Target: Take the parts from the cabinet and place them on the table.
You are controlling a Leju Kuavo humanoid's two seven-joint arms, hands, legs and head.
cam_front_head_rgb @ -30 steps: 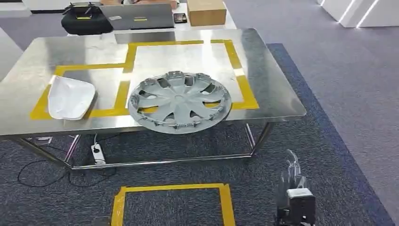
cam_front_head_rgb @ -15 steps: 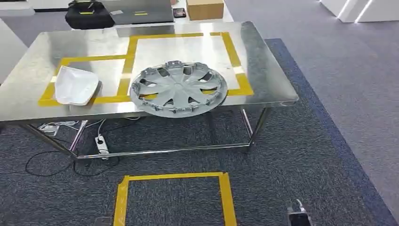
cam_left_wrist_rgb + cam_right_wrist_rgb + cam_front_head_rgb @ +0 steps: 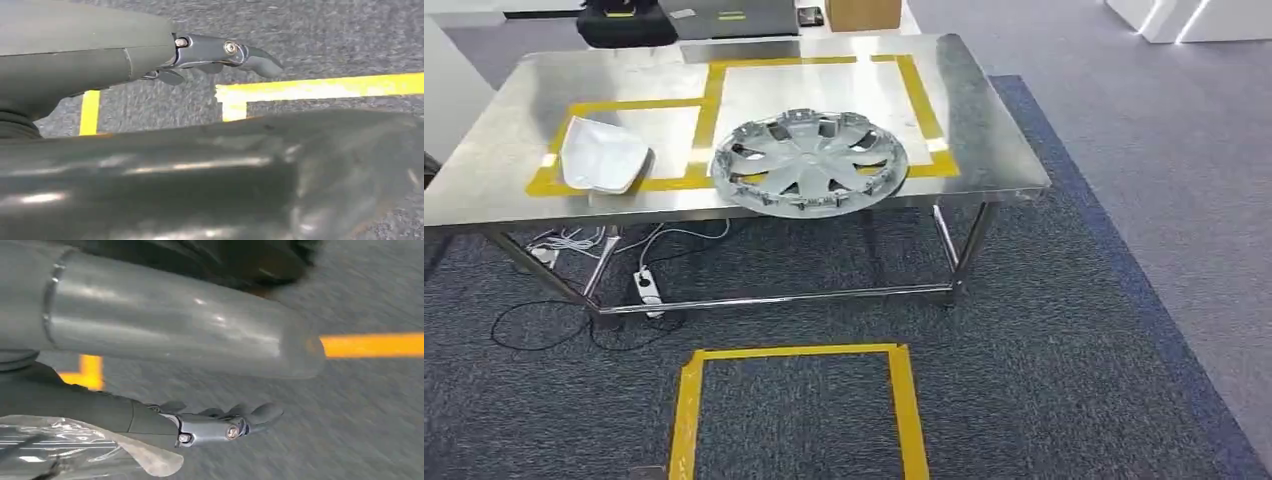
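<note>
The hubcap (image 3: pixel 810 163) lies flat on the tabletop (image 3: pixel 984 140), the white part (image 3: pixel 604 155) beside it. The left hand (image 3: pixel 220 52) and right hand (image 3: pixel 220 425) hang spread, holding nothing

Glossy steel table (image 3: pixel 984 150), matt grey plastic hubcap (image 3: pixel 809 162)

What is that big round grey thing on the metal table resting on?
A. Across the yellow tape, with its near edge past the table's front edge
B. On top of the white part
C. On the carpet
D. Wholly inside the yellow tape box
A: the wheel cover lies over the yellow tape and pokes past the table's front edge, apart from the white part.
</note>
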